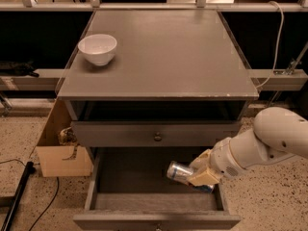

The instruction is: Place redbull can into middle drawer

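The grey cabinet's middle drawer (144, 203) is pulled open at the bottom of the view. My gripper (196, 176) reaches into it from the right and is shut on the redbull can (179, 171). The can lies tilted on its side, silver end pointing left, low over the right part of the drawer floor. I cannot tell whether the can touches the floor. The drawer above (157, 134) is shut.
A white bowl (97, 48) stands on the cabinet top (163, 52) at the left. A cardboard box (61, 158) sits on the floor left of the cabinet. A black cable (19, 196) runs along the floor at lower left.
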